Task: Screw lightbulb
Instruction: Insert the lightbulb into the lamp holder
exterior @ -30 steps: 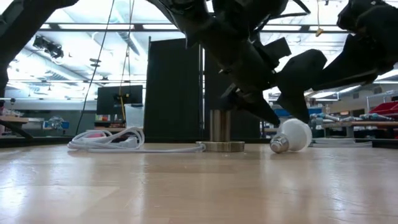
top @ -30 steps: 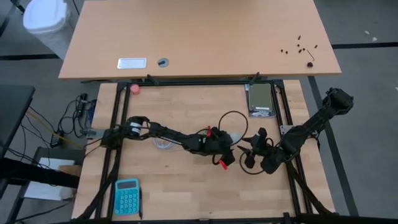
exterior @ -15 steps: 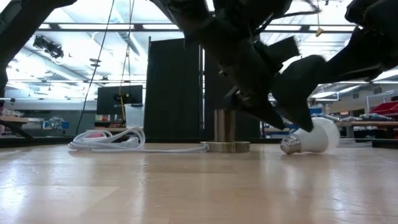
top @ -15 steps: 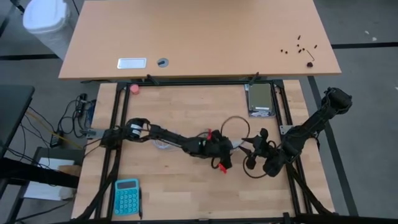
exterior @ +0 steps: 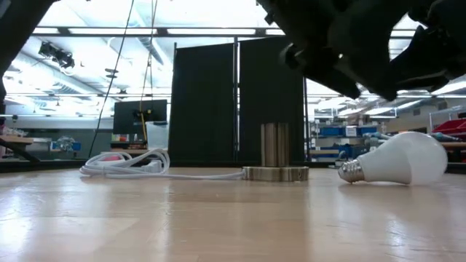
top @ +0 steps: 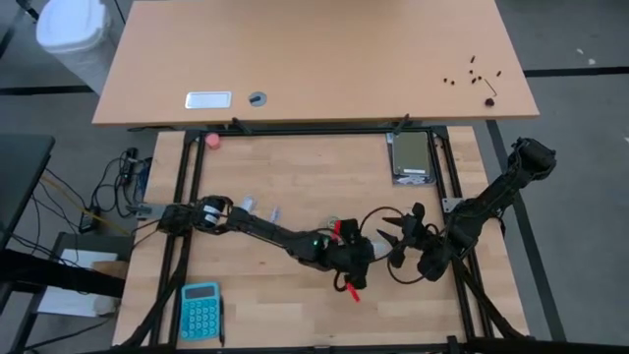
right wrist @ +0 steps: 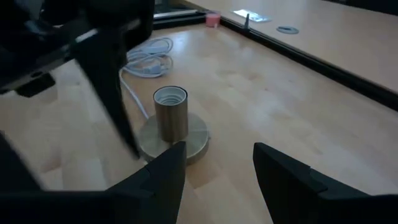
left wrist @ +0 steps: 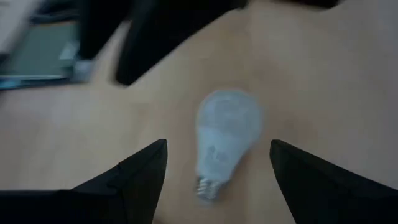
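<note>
The white frosted lightbulb (exterior: 399, 160) lies on its side on the wooden table, its screw base (exterior: 351, 172) pointing at the socket. It also shows in the high view (top: 378, 249). The metal socket (exterior: 275, 154) stands upright on its round disc, with a white cord (exterior: 129, 164) trailing from it. My left gripper (top: 368, 255) is open. In the left wrist view (left wrist: 217, 148) its fingers stand on either side of the bulb (left wrist: 225, 138) with gaps, touching nothing. My right gripper (top: 401, 239) is open and empty just right of the bulb, facing the socket (right wrist: 172, 123).
A pink ball (top: 213, 141) lies at the far left of the table. A teal calculator (top: 200, 310) lies at the near left corner and a grey device (top: 411, 157) at the far right. The left arm partly hides the socket in the high view.
My left gripper has gone toward the table's near edge and a little to the right, staying open. The bulb has rolled the same way, toward the near edge and away from the socket, still lying on its side.
</note>
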{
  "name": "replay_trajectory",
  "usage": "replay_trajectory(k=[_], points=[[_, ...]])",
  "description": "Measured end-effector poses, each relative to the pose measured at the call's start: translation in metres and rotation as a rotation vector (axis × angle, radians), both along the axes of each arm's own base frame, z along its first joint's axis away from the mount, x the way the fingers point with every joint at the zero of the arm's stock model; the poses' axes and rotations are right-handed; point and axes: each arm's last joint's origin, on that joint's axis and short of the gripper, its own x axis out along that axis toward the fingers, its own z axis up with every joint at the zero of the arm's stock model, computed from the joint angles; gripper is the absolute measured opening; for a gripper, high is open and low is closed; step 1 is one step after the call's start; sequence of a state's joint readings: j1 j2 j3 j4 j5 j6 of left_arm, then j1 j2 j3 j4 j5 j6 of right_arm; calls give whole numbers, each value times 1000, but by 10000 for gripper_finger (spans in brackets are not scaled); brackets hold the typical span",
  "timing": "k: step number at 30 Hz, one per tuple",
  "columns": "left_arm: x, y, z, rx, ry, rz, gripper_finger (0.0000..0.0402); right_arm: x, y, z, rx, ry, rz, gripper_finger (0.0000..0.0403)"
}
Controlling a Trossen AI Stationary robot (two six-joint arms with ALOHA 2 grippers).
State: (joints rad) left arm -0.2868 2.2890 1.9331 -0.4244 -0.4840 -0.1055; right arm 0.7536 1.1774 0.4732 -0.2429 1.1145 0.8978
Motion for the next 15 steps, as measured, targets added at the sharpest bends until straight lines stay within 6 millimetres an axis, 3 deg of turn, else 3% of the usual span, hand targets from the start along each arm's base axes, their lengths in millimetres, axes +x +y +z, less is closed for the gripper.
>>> replay_trajectory(k=[5, 10, 15], points=[[-1, 8, -14, 24, 123, -92, 291, -1, 1, 0, 0, 1, 10, 199], [-2, -5, -29, 146, 193, -210, 291, -3, 4, 0, -5, -5, 23, 199], [2, -13, -53, 204, 208, -212, 291, -4, 5, 0, -6, -7, 26, 199]])
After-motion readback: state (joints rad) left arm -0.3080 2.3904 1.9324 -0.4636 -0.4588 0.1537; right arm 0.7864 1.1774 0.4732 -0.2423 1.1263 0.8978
